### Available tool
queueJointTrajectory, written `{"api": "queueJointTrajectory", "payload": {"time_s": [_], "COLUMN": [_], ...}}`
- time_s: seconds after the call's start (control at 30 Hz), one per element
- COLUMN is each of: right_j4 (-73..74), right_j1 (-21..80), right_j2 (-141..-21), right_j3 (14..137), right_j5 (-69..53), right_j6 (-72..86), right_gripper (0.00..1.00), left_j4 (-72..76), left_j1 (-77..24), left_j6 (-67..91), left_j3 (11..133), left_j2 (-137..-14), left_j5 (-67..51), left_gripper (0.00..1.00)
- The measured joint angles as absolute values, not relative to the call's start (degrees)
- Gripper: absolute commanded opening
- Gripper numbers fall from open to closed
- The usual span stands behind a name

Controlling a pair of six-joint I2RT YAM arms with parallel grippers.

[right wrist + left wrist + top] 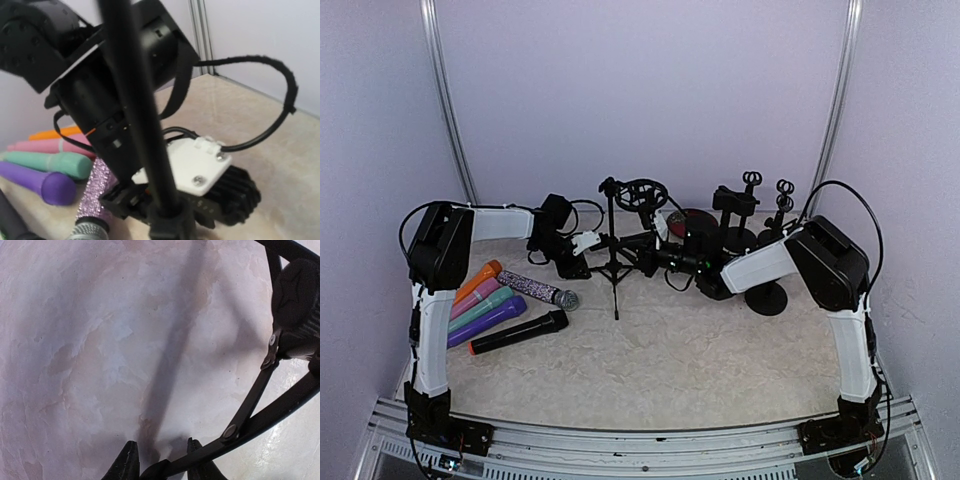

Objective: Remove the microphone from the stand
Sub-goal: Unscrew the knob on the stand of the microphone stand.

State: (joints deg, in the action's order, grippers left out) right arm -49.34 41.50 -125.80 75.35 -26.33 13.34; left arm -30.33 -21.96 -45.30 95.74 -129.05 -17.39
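The black tripod stand (614, 262) is at the table's middle, between my two grippers. My left gripper (598, 241) (161, 462) is closing on one tripod leg (270, 415), which runs up to the hub (299, 300). My right gripper (653, 255) (171, 225) is shut round the stand's pole (137, 100), which fills the right wrist view. Several microphones lie left of the stand, among them a glitter one (535, 289) (95, 195) and a black one (518, 332). I cannot tell whether a microphone sits on the stand.
Orange (478, 280), teal (47, 162) and purple (485, 320) microphones lie together at the left. More stands (735, 205), a ring mount (642, 193) and a round base (767, 298) crowd the back right. The left arm's wrist (200, 172) is just behind the pole.
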Motion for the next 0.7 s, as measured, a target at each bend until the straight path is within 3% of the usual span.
{"api": "queueJointTrajectory", "payload": {"time_s": [0.17,0.7], "right_j4": [-52.1,-56.1], "right_j1": [39.7,37.9], "right_j2": [-126.5,-129.4], "right_j3": [75.0,77.5], "right_j5": [-28.6,-36.5], "right_j6": [21.2,43.1], "right_gripper": [0.0,0.0], "left_j4": [-32.4,-34.3], "left_j1": [-22.8,-23.1], "left_j6": [-48.0,-48.8], "left_j3": [96.8,98.7], "left_j2": [-129.2,-130.1], "left_j5": [-16.1,-15.6], "left_gripper": [0.11,0.08]}}
